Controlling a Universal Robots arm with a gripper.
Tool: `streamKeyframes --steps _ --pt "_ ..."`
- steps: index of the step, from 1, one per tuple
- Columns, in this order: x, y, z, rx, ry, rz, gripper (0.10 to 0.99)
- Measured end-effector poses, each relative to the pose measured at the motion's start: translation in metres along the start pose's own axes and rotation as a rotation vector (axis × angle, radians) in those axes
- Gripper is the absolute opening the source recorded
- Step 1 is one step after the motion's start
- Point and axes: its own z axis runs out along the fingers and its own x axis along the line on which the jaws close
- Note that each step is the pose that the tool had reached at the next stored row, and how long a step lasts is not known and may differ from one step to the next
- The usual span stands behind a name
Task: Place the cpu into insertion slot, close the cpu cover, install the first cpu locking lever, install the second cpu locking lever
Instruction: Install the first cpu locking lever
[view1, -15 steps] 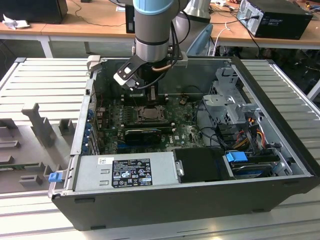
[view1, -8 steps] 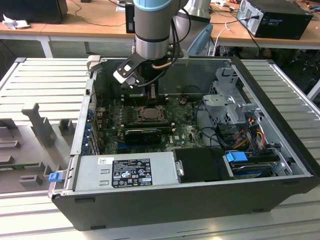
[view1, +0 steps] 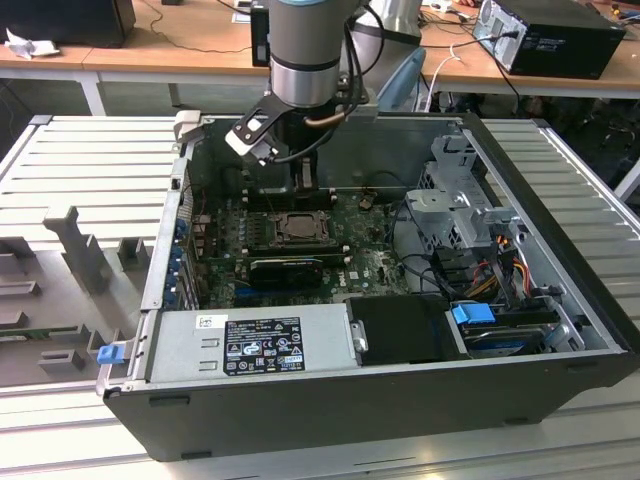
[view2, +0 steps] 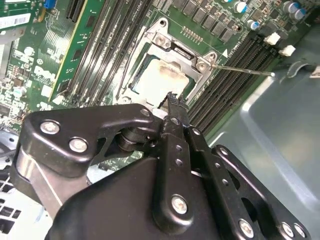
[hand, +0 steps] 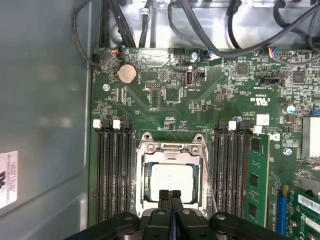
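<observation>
**Open computer case (view1: 400, 400) on a ribbed metal desk (view1: 90, 160).** One green motherboard (hand: 175, 115) lies inside. One gripper (hand: 170, 196) hangs over the insertion slot (view1: 298, 228), its two black fingers pressed together with nothing between them (the tips sit over one edge of the socket). One cpu (hand: 171, 181), a flat square with a pale matt face, lies in the slot. One cpu cover (hand: 172, 149), a silvery metal frame, lies flat around it, and the chip shows through its square window. Two thin wire levers (view2: 245, 70) show in the second wrist view, one jutting out across the memory slots (hand: 116, 170) and one along the opposite side; whether either is latched is hard to tell. Two banks of these long black slots flank the socket. One round silver coin cell (hand: 126, 73) sits apart on the board.
</observation>
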Motion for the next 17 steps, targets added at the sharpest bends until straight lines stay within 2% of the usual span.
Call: streamKeyframes --steps 1,3,10,14,17 --pt "0.0002 0.0 -0.0035 0.0 0.0 0.0 0.106" --pt "0.0009 0.0002 -0.0157 0.0 0.0 0.0 0.106" --pt "0.0016 0.0005 -0.0303 0.0 0.0 0.0 0.106" --pt "0.0018 0.0006 -0.0323 0.0 0.0028 -0.001 0.106" --pt "0.0017 0.0008 -0.0324 0.005 0.0049 -0.091 0.106"
